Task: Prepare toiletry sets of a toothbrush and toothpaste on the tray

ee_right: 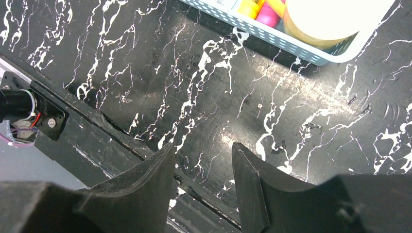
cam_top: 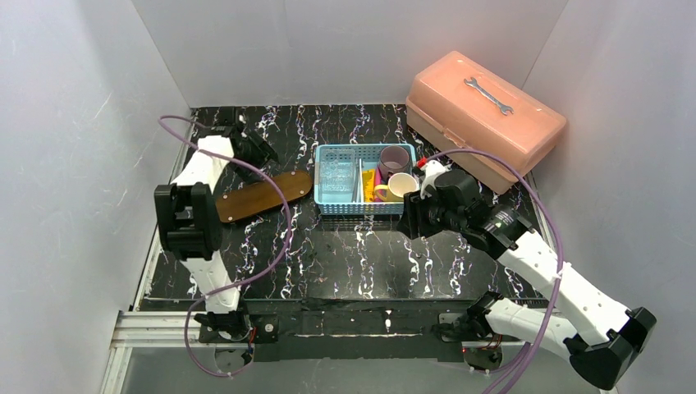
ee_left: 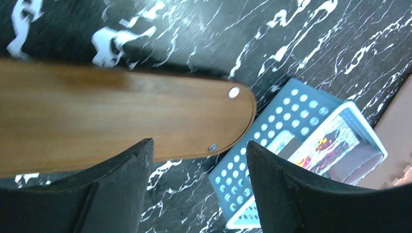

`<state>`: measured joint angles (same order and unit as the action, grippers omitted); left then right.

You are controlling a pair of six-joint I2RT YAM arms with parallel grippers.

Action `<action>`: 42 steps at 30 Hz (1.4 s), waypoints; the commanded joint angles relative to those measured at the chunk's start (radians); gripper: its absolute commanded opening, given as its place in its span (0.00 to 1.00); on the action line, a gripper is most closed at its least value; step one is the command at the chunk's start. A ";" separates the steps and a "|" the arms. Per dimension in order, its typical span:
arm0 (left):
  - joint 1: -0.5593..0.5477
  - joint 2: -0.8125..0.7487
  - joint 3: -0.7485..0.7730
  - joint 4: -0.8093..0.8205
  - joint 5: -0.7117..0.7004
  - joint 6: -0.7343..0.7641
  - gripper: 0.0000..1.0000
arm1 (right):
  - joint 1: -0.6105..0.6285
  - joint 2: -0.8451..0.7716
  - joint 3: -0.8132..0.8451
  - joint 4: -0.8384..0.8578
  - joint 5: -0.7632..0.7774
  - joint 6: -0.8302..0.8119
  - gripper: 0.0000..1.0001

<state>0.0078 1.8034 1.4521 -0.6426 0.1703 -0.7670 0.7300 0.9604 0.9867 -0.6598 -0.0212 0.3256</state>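
The tray (cam_top: 263, 195) lies slanted on the black marbled table (cam_top: 345, 263), just left of the blue basket (cam_top: 361, 206). The left gripper (ee_left: 199, 145) hovers above the tray's right end, fingers spread with nothing between them. Inside the basket a pale toothbrush (cam_top: 359, 180) lies beside the yellow and pink toothpaste (ee_right: 268, 16) tubes, and the right gripper (ee_right: 203, 148) hangs over the table by the basket's near right corner, jaws parted and empty.

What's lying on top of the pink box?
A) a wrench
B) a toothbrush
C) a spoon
A: a silver wrench lies flat on the lid of the pink box.
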 commanded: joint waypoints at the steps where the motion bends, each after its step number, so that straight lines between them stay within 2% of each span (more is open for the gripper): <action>1: -0.044 0.107 0.167 -0.069 -0.028 0.053 0.69 | 0.006 -0.042 -0.016 -0.009 0.007 0.012 0.54; 6: -0.069 0.265 0.362 -0.133 -0.068 0.092 0.68 | 0.006 -0.055 -0.023 -0.017 0.010 0.012 0.54; 10: -0.086 0.382 0.542 -0.189 -0.093 0.119 0.64 | 0.006 -0.056 -0.022 -0.018 0.007 0.010 0.53; 13: -0.097 0.438 0.609 -0.194 -0.097 0.131 0.56 | 0.006 -0.053 -0.015 -0.022 0.012 0.004 0.53; 20: -0.133 0.543 0.728 -0.233 -0.144 0.180 0.47 | 0.006 -0.058 -0.020 -0.027 0.011 0.008 0.53; 27: -0.165 0.567 0.696 -0.244 -0.185 0.216 0.32 | 0.006 -0.065 -0.020 -0.034 0.008 0.013 0.53; 34: -0.181 0.533 0.600 -0.240 -0.243 0.236 0.27 | 0.006 -0.068 -0.016 -0.040 -0.003 0.018 0.53; 42: -0.186 0.460 0.469 -0.218 -0.242 0.244 0.19 | 0.007 -0.077 -0.016 -0.042 -0.012 0.030 0.53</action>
<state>-0.1738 2.3425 2.0006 -0.8284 -0.0429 -0.5385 0.7307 0.9089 0.9657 -0.7074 -0.0265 0.3431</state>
